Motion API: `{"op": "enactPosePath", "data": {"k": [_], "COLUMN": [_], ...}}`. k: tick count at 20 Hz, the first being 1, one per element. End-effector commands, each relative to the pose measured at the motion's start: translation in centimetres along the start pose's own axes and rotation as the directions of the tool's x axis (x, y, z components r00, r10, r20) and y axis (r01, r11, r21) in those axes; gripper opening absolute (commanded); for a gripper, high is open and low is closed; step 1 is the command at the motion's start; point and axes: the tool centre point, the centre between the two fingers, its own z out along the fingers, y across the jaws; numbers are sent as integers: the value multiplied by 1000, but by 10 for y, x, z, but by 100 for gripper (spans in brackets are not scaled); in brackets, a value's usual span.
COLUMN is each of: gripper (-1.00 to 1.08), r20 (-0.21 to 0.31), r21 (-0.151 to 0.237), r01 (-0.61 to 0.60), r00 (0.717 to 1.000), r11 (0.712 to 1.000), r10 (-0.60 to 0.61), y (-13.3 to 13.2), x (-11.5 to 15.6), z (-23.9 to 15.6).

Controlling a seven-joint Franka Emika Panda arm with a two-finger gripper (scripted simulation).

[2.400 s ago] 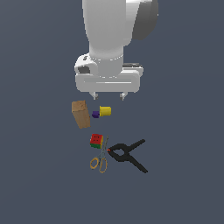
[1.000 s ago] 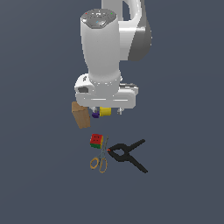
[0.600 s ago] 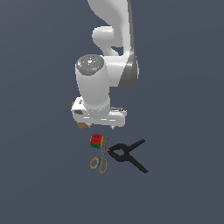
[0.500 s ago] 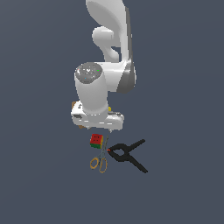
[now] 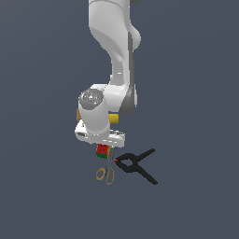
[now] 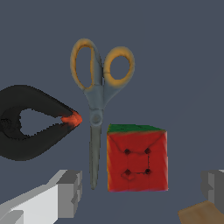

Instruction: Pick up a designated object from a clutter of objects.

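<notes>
Gripper (image 6: pixel 142 190) low over the clutter, jaws spread wide and empty, with the puzzle cube (image 6: pixel 137 158) between the two fingers (image 6: pixel 70 192) and touching neither. Cube resting on the floor just beside the blades of the orange-handled scissors (image 6: pixel 97 94), black clamp (image 6: pixel 30 122) on the scissors' far side, its red tip almost at the pivot. Yellow cylinder (image 5: pixel 114 118) mostly in view, tan box (image 6: pixel 201 215) mostly hidden behind the arm (image 5: pixel 114 56).

The hand (image 6: pixel 140 190) has come down from above the clutter to straddle the puzzle cube (image 6: pixel 136 158).
</notes>
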Motion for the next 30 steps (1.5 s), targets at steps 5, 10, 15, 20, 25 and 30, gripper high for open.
{"op": "enactPosePath", "data": {"k": [5,10,15,20,25,30], "gripper": [100,100,100,100,-100,-100], "r20": [1,1,0,0,0,0], "r21": [-2,-2,-2,-2,-2,-2], "r01": [-5,-5,-5,-5,-5,-5], "r00": [1000,1000,1000,1000,1000,1000], "r11": [1000,1000,1000,1000,1000,1000], "r10": [5,5,5,5,5,5], "y": [3,3,4,4,4,4], "x": [0,0,-1,0,0,0], "z": [9,18,42,58,60,60]}}
